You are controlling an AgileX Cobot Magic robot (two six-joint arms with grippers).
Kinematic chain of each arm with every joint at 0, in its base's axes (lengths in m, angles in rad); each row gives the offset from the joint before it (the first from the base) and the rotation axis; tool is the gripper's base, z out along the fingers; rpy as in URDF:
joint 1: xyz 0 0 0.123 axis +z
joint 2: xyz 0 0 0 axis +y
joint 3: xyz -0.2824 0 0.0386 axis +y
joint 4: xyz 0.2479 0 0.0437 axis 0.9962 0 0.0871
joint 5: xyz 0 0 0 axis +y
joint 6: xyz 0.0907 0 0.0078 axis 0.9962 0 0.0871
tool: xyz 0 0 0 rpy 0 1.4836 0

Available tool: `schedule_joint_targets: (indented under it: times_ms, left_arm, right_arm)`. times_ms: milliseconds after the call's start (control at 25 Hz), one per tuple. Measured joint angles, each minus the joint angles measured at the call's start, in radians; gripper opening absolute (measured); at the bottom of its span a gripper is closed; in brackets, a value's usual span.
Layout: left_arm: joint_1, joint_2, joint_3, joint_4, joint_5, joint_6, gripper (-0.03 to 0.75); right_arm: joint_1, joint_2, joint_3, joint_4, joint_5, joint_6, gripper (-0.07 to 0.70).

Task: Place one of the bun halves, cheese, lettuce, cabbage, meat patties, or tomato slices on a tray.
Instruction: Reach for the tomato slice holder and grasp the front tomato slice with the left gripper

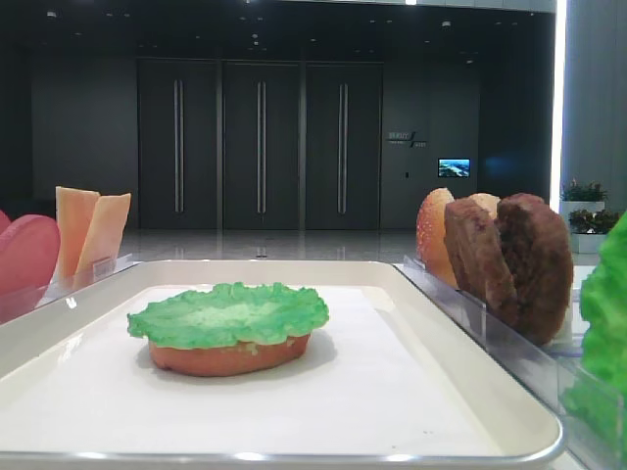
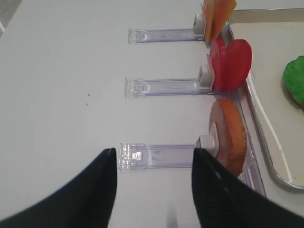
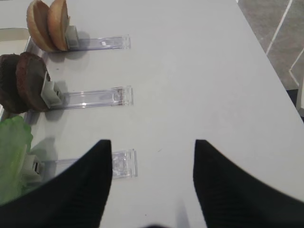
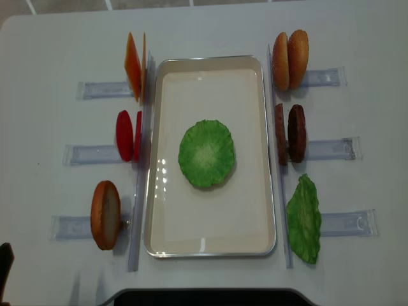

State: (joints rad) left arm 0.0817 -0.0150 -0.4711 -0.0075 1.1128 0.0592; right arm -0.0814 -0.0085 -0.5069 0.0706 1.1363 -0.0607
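Observation:
On the cream tray point(image 4: 207, 60) a green lettuce leaf point(image 4: 206, 153) covers a flat orange bun half point(image 1: 230, 357). Left of the tray stand cheese point(image 4: 132, 64), tomato slices point(image 4: 125, 135) and a bun half point(image 4: 105, 213) in holders. To its right are two bun halves point(image 4: 290, 58), meat patties point(image 4: 290, 132) and another lettuce leaf point(image 4: 304, 218). My left gripper point(image 2: 154, 156) hangs open and empty over the table, near the bun half point(image 2: 230, 135). Open and empty too, my right gripper point(image 3: 153, 145) is beside the lettuce point(image 3: 12, 152) holder.
Narrow clear plastic holders point(image 4: 95, 154) lie out to both sides of the tray, with one point(image 2: 161, 156) just ahead of my left fingers. The white table's right edge point(image 3: 266, 52) drops to the floor. A dark base point(image 4: 210, 296) sits at the near edge.

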Motion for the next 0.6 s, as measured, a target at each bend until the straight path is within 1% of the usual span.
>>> schedule_joint_targets:
  times_ms: [600]
  left_arm:
    - [0.0,0.0,0.0,0.0,0.0,-0.001,0.391]
  right_arm:
    - [0.0,0.0,0.0,0.0,0.0,0.0,0.365]
